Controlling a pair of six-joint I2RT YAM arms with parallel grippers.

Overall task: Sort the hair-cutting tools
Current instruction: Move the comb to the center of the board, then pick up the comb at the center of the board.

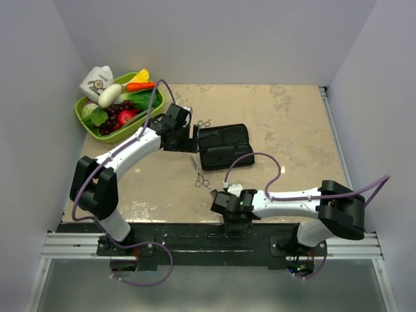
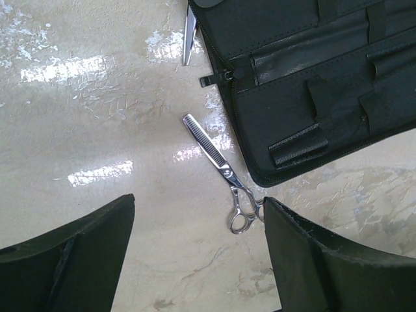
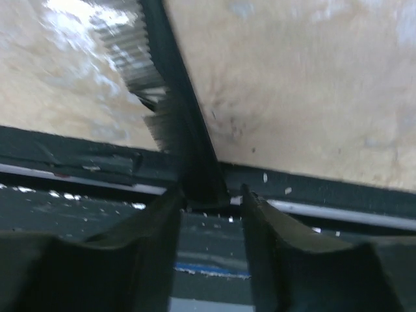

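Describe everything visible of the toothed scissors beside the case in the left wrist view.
The toothed scissors are slim, silver metal, closed, lying flat on the tan table. One blade edge carries fine teeth; two ring handles form the near end. They run diagonally alongside the open black case's zipper edge, seemingly apart. The rings lie well below the open left claw's fingers, not touching them.

The thinning scissors (image 2: 219, 166) are silver with one toothed blade. They lie flat and closed near the middle of the tabletop (image 1: 292, 130), ring handles toward its near edge. The second silver scissors (image 1: 205, 123) lie farther back, left of the middle. The black fine-toothed comb (image 3: 175, 97) crosses the near edge slantwise, its end between the right gripper's (image 3: 209, 195) fingers, a gap beside it.
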